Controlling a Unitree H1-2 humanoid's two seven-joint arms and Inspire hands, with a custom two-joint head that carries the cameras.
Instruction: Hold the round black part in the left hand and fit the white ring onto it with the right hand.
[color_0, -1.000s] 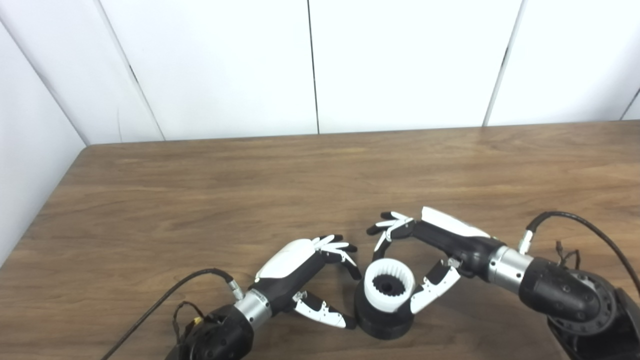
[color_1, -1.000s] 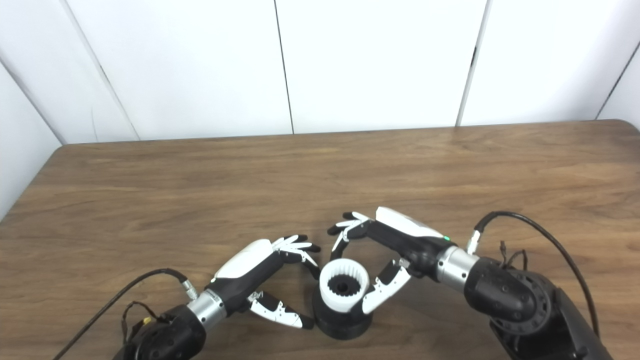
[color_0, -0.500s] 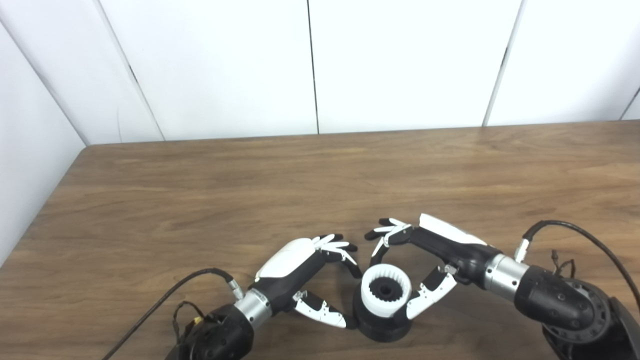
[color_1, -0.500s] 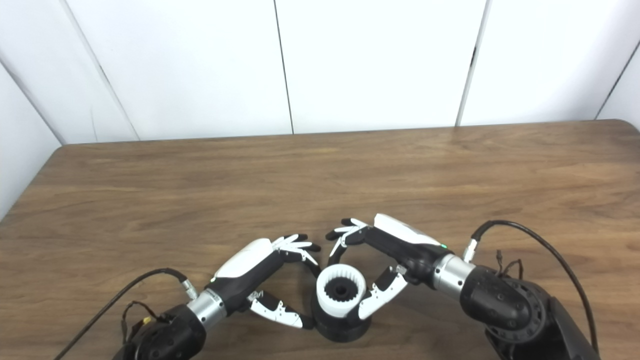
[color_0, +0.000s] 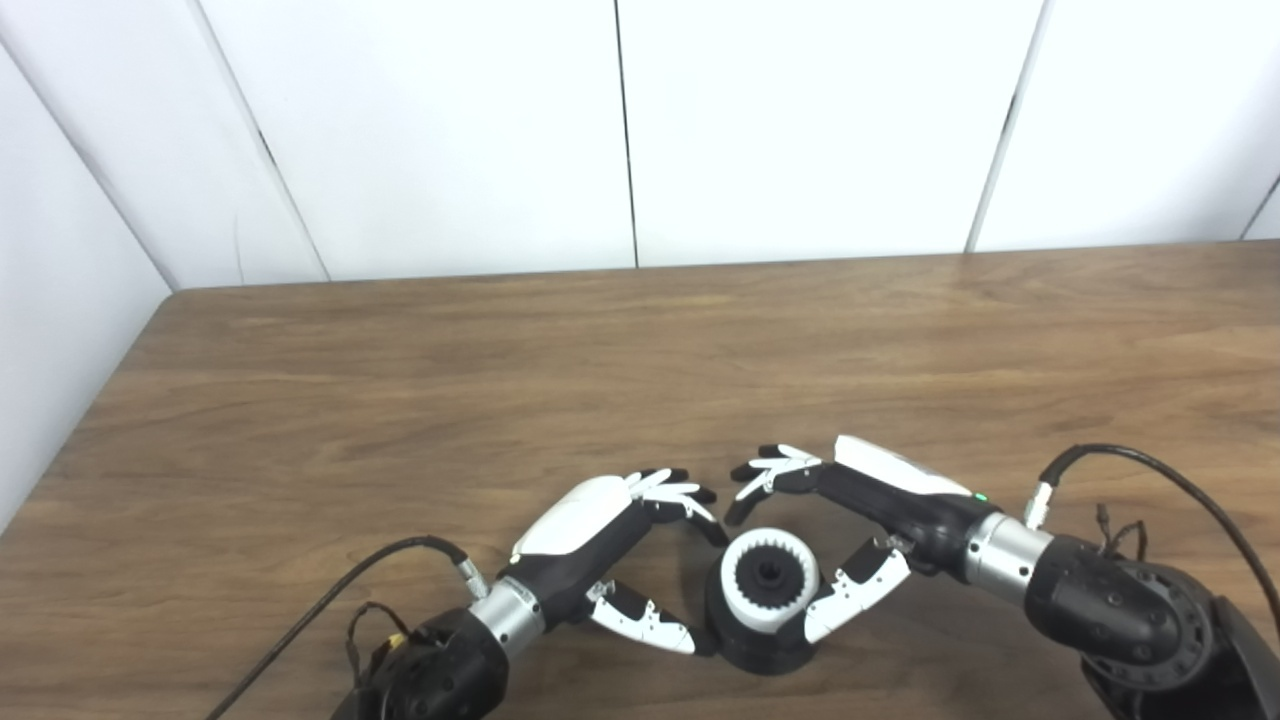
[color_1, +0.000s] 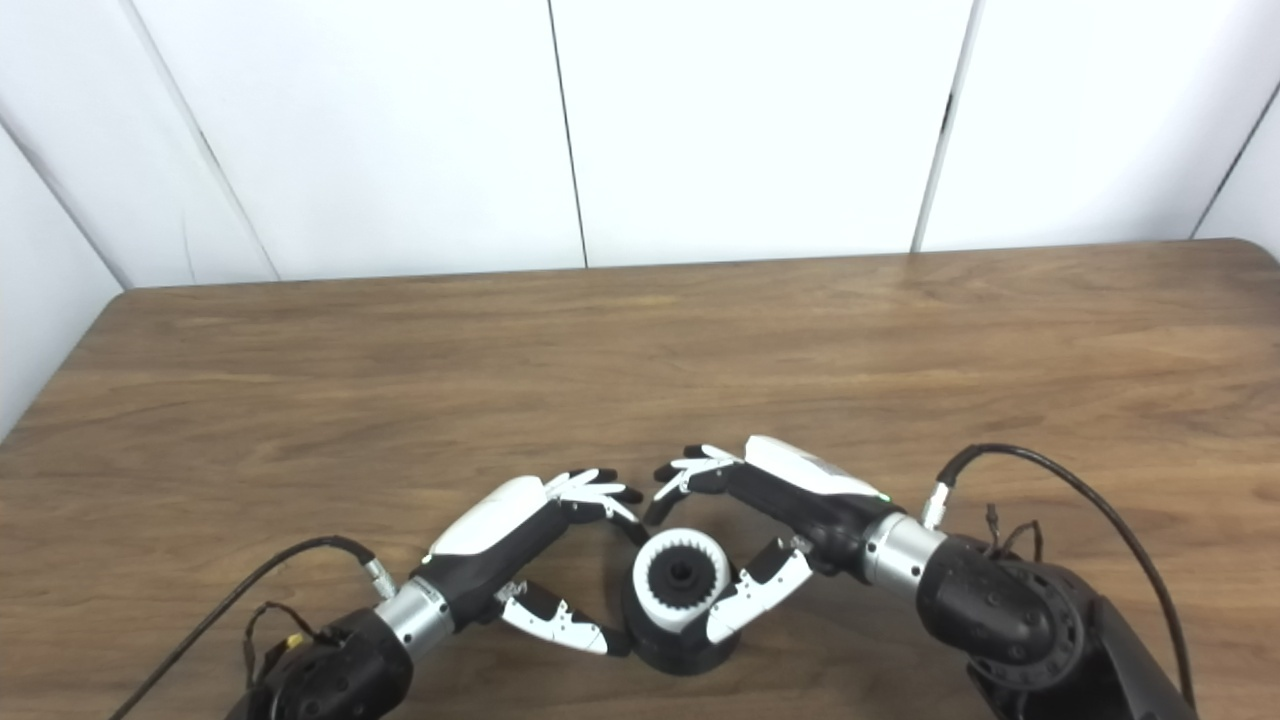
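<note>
A wooden worktop (color_0: 400, 380) fills the scene, seen from above, with white wall panels behind it. Both robot arms enter from the bottom edge and meet near the bottom centre.

On the left, the left hand (color_0: 600, 540) curls around the round black part (color_0: 755, 645), which stands on the worktop. Its fingers (color_0: 690, 505) arc over the far side of the part and its thumb lies low along the near side, at the base. The grip looks loose; whether the fingers actually press on the part cannot be told from either view.

In the centre, the white ring (color_0: 770, 580), toothed on its inner edge, sits on top of the black part, with a dark hub visible through its middle.

On the right, the right hand (color_0: 870, 520) brackets the ring. Its fingers reach over the far side and its thumb rests against the ring's near right edge, so it appears to be grasping the ring as it seats.

Judging from this, the risk is a crooked fit. If the ring's teeth do not line up with the hub, pressing could jam it tilted. If the left hand is not truly bracing the part, a push from the right could slide or tip it.
</note>
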